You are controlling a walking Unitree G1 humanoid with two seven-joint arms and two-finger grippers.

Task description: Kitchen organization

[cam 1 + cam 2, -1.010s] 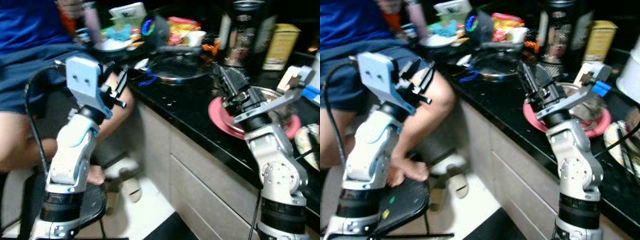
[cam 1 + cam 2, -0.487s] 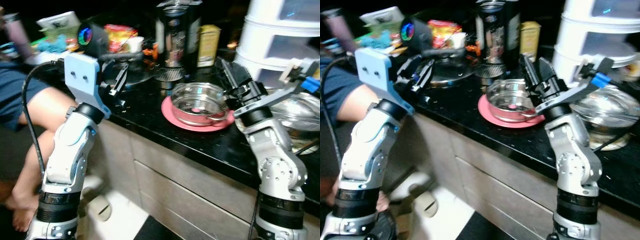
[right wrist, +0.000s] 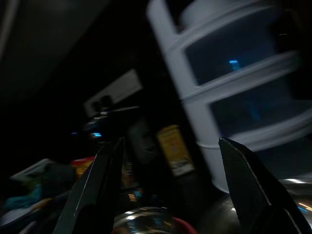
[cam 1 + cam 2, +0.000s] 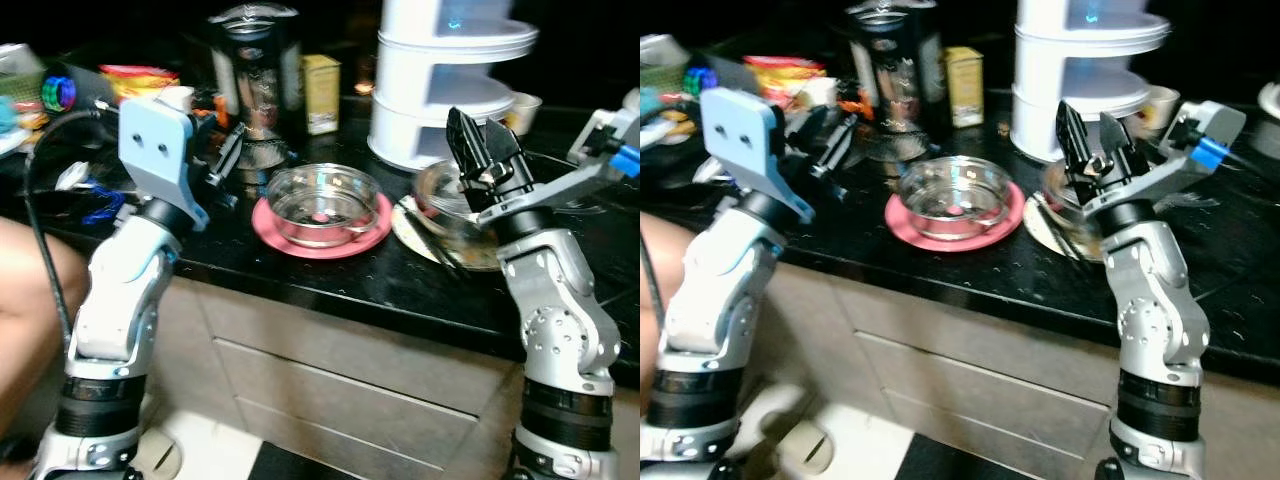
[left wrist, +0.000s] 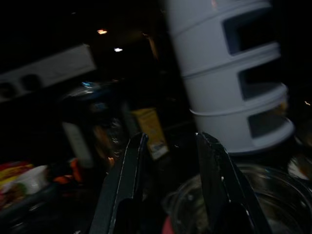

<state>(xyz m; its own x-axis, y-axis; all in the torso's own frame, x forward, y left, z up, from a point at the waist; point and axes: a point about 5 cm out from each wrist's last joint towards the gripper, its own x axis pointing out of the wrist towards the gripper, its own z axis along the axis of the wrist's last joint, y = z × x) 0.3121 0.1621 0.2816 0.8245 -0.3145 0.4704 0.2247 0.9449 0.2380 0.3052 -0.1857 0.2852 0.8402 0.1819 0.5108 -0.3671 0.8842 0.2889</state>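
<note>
**Here: metal pot on pink plate, mid-desk**

Shiny and empty, a metal pot seated on a round pink plate, near the front edge of the black desk. Open black surface in front of the plate. Behind: a dark blender jar, a yellow box, a tall white tiered container. Beside the plate, a second dish with a clear lid. Left tool raised beside the pot, fingers slightly apart. Right tool above the lidded dish, fingers wide apart, holding nothing.
</note>
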